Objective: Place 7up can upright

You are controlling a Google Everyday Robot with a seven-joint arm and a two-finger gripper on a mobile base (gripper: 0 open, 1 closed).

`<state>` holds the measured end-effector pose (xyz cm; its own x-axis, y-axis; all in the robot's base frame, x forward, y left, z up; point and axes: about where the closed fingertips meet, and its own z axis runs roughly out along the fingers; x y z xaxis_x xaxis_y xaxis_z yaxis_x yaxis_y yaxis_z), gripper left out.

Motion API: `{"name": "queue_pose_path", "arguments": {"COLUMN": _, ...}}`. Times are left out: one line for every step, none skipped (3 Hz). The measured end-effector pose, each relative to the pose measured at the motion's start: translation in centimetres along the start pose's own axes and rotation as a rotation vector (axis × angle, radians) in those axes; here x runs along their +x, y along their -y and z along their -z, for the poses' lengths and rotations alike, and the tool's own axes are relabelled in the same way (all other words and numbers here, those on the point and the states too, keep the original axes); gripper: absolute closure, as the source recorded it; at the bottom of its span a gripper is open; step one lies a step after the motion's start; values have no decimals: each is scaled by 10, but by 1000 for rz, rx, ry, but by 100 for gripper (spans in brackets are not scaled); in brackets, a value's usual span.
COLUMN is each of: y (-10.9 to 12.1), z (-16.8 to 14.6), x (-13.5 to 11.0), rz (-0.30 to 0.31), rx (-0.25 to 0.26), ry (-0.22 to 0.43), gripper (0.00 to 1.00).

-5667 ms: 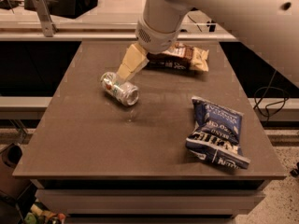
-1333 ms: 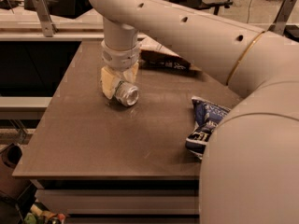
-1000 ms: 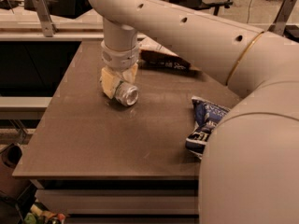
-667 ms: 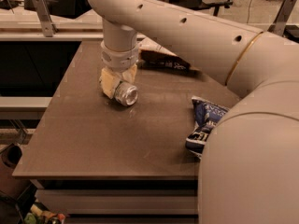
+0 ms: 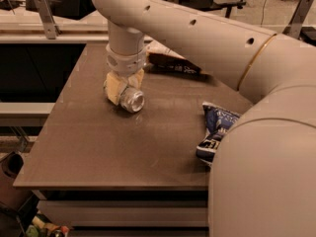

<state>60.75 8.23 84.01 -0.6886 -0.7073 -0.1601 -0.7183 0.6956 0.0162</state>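
The hand [image 5: 123, 89] is down at the back-left part of the bench [image 5: 98, 149], its pale pads [image 5: 114, 88] clamped on either side of the 7up can [image 5: 133, 101]. The can lies on its side on the bench, its silver end facing the camera. A blue chip bag [image 5: 217, 128] lies well apart to the right, and a brown-and-cream snack bag [image 5: 174, 63] lies behind the arm
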Motion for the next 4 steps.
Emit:
{"name": "queue_pose_path", "arguments": {"y": 6, "z": 10, "x": 6, "rz": -9, "rx": 25, "ry": 24, "gripper": 100}}
{"name": "queue_pose_path", "arguments": {"y": 14, "z": 26, "x": 14, "rz": -23, "rx": 60, "ry": 54, "gripper": 100}}
{"name": "queue_pose_path", "arguments": {"y": 23, "z": 44, "x": 17, "rz": -28, "rx": 85, "ry": 112, "gripper": 100}}
{"name": "queue_pose_path", "arguments": {"y": 33, "z": 62, "x": 14, "rz": -22, "rx": 96, "ry": 195, "gripper": 100}}
